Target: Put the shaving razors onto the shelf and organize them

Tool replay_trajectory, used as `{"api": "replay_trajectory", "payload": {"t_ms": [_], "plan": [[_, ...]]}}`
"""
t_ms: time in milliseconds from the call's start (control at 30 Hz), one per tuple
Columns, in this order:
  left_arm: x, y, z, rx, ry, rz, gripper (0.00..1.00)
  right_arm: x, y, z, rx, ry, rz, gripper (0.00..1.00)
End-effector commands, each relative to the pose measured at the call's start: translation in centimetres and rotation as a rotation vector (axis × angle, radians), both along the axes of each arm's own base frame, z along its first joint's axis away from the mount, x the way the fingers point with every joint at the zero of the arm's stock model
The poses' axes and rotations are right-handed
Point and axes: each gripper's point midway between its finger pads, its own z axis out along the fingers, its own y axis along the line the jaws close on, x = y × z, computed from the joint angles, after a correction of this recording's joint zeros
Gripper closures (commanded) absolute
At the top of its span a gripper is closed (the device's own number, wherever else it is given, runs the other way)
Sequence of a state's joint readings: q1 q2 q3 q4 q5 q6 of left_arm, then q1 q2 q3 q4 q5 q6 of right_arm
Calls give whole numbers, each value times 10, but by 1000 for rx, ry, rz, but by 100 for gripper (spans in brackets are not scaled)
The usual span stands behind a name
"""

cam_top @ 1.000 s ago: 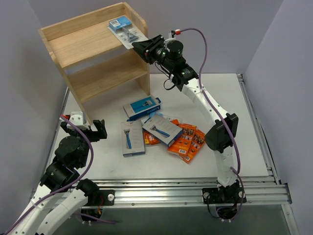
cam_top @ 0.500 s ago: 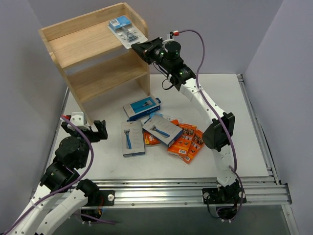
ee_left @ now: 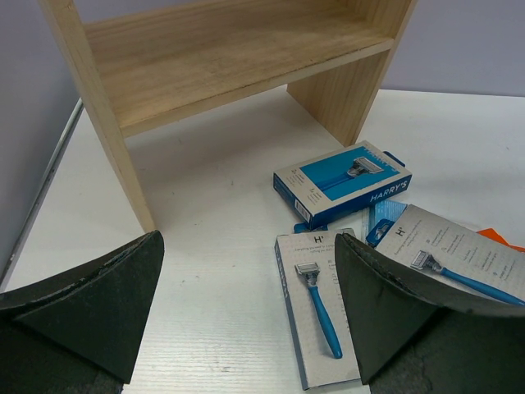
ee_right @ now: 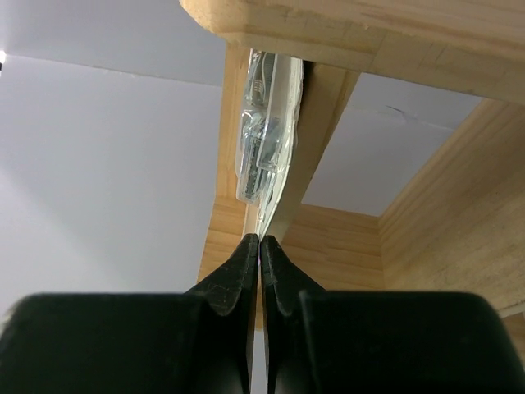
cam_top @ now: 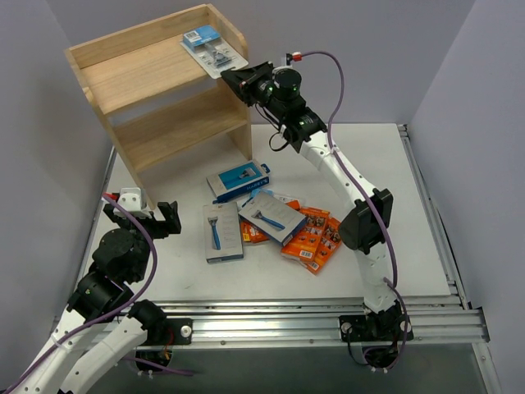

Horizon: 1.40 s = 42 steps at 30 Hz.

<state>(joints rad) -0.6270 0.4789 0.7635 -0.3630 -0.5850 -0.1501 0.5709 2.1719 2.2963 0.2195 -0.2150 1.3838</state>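
The wooden shelf (cam_top: 156, 90) stands at the back left. My right gripper (cam_top: 235, 76) is shut on the near edge of the clear blister pack (cam_top: 212, 48), which lies over the right end of the shelf's top tier. In the right wrist view the pack (ee_right: 267, 139) is edge-on just beyond the closed gripper (ee_right: 260, 240). A blue box (cam_top: 239, 180), two grey razor boxes (cam_top: 222, 232) (cam_top: 272, 216) and orange packs (cam_top: 314, 238) lie on the table. My left gripper (cam_top: 156, 217) is open and empty, well above the table at the near left (ee_left: 248, 238).
The shelf's lower tier (ee_left: 221, 49) is bare. The shelf's front left post (ee_left: 98, 123) stands just ahead of my left gripper. Metal rails (cam_top: 426, 189) run along the table's right and near edges.
My right gripper has pushed the blister pack slightly farther back onto the shelf top. The left arm has not moved.
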Motion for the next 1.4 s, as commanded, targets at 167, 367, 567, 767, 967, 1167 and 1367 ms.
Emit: {"api": "replay_trajectory", "payload": {"t_ms": [167,367,567,767,967,1167,1367], "plan": [[-2,-4,17,-33,-34,-24,6,0,-3,45,81,-100,-58,100],[-2,-5,16,-33,-31,-28,6,3,-2,42,81,-98,-64,100],[-3,-5,17,-35,-35,-33,6,8,-1,40,83,-97,-69,100],[-2,-5,17,-35,-32,-31,6,12,1,35,81,-90,-74,100],[-3,-6,17,-36,-33,-33,6,15,2,31,85,-84,-76,100],[-3,-6,16,-36,-31,-36,6,17,3,28,88,-89,-76,100],[-2,-7,16,-33,-28,-39,6,20,2,29,96,-97,-78,100]]}}
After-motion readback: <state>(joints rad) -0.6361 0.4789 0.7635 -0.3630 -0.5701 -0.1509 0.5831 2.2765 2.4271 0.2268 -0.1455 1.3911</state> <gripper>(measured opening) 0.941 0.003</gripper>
